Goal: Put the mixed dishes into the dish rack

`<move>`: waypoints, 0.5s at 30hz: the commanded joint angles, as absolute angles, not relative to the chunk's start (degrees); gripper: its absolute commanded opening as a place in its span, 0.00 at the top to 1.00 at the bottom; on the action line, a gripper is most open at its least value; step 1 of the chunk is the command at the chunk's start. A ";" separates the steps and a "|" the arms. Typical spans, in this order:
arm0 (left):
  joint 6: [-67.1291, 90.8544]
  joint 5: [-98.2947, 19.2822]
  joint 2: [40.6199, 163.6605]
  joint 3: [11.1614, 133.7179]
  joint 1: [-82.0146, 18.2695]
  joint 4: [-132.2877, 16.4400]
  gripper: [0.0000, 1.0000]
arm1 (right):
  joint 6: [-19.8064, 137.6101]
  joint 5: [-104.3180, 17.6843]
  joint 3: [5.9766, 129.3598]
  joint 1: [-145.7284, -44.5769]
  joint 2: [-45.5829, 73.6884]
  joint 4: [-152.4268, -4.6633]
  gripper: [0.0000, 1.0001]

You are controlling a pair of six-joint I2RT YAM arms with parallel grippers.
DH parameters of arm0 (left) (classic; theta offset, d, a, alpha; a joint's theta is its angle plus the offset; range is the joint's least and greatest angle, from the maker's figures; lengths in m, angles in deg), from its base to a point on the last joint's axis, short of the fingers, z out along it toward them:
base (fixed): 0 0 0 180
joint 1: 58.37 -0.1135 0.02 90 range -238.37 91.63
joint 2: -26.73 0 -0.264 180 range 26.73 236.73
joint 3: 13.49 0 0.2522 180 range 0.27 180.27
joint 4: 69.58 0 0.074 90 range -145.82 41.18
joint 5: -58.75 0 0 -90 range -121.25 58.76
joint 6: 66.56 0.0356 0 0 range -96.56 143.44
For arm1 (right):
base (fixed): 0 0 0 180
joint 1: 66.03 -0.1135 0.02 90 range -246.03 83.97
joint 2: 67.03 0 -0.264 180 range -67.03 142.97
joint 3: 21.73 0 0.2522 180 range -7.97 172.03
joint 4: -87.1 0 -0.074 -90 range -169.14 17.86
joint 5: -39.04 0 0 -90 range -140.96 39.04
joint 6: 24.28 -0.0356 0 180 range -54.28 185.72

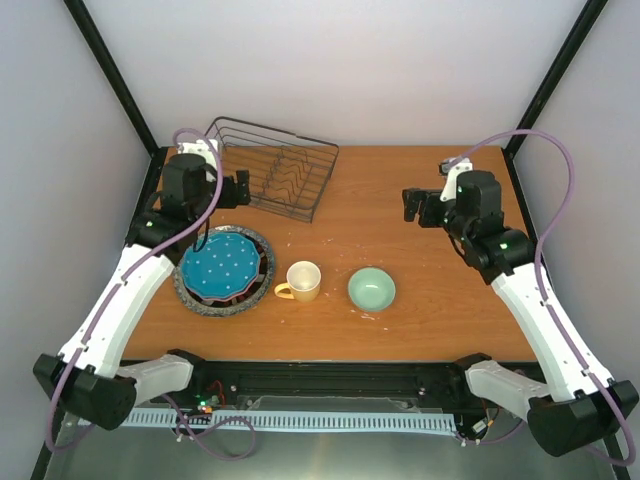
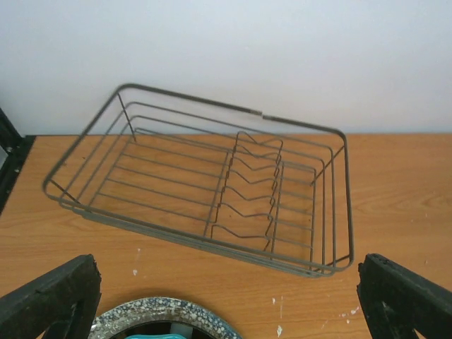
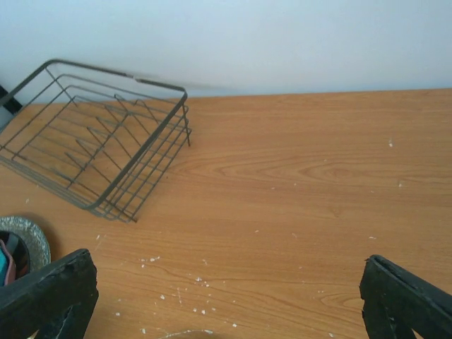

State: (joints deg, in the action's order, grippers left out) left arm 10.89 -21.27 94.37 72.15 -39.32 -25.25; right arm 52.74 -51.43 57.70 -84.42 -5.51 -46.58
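Left end effector (image 1: 238,189) and right end effector (image 1: 411,204) gape empty; I would pinch the teal plate (image 1: 220,266) at its rim.

Table (image 1: 440,320): dish rack (image 1: 272,180) stands at the far edge, left of centre, set at an angle to that edge. Stack of plates (image 1: 225,270) lies before the rack, at the left side; largest plate (image 1: 200,300) at the bottom, topmost plate (image 1: 218,265) resting on the others. Mug (image 1: 300,281) stands just right of the stack, not touching it. Bowl (image 1: 371,289) stands right of the mug, apart from it. Left gripper (image 1: 235,190) is over the left part of the rack, behind the stack. Right gripper (image 1: 415,205) is over the right half, well apart from the rack.
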 commanded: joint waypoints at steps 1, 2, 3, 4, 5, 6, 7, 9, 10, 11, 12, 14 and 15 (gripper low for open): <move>8.01 -19.53 91.38 71.46 -39.28 -22.64 0.00 | 48.82 -55.51 56.54 -84.62 -8.77 -46.16 0.00; 7.22 -20.72 90.96 71.26 -39.30 -22.81 0.00 | 48.10 -55.63 55.86 -84.60 -9.60 -46.39 0.00; 6.57 -22.47 90.39 70.94 -39.49 -23.38 0.00 | 47.67 -55.28 54.92 -84.64 -10.47 -46.97 0.00; 6.21 -24.80 89.80 70.63 -39.78 -24.27 0.00 | 47.97 -54.29 53.91 -84.61 -11.42 -47.51 0.00; 6.10 -27.24 89.09 70.09 -40.52 -25.35 0.00 | 48.75 -52.54 53.20 -84.63 -11.96 -47.91 0.00; 6.11 -30.13 88.48 69.36 -41.61 -26.61 0.00 | 49.35 -50.39 52.79 -84.66 -12.25 -48.28 0.00; 6.10 -32.56 88.05 68.64 -43.44 -27.50 0.00 | 49.30 -48.27 53.30 -84.64 -11.93 -48.05 0.00; 5.87 -37.83 87.88 67.52 -48.65 -28.12 0.00 | 48.41 -44.99 57.27 -84.66 -8.33 -44.66 0.00; 5.87 -39.57 88.24 67.43 -51.31 -27.68 0.00 | 48.75 -42.85 61.28 -84.89 -4.63 -41.41 0.00; 5.97 -41.46 88.59 67.68 -53.77 -26.97 0.00 | 49.38 -41.96 65.30 -85.75 -0.52 -37.92 0.00; 6.22 -43.28 88.78 68.09 -56.07 -26.31 0.00 | 50.19 -42.55 69.71 -87.33 3.31 -34.92 0.01; 6.70 -44.80 88.97 69.14 -58.74 -25.35 0.00 | 50.72 -46.29 76.88 -90.81 10.51 -32.29 0.05; 6.91 -44.93 89.11 69.74 -59.53 -24.94 0.00 | 49.98 -46.99 80.47 -91.96 13.86 -32.13 0.09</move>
State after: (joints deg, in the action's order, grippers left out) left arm 7.26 -38.08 89.26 67.36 -55.74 -25.87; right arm 49.95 -46.82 69.90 -87.15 3.47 -38.54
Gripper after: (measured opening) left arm 0.994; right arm 0.961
